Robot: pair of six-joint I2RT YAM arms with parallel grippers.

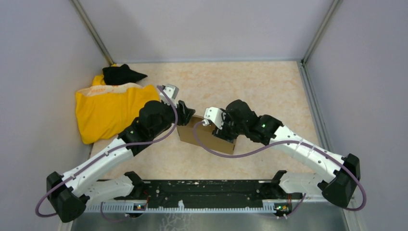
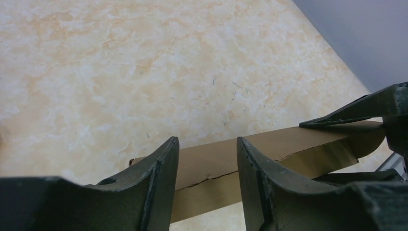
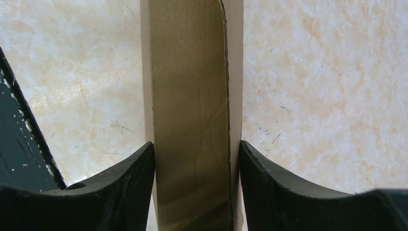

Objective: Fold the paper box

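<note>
Brown corrugated cardboard, the paper box (image 3: 190, 96), stands on edge between the right gripper (image 3: 197, 144) fingers, which press against both of its faces and hold it; its upper end runs out of the right wrist view and its lower end is hidden beneath the fingers. The left gripper (image 2: 207, 142) stands partly open with nothing pinched; the box's edge crosses just beyond its fingertips, both ends showing out past them, and whether a fingertip touches it I cannot tell. From above, both arms cover most of the box, leaving only a slanted panel showing between the grippers on the marbled table (image 1: 260, 86); a yellow cloth (image 1: 108, 110) lies close by on the left gripper's outer side.
</note>
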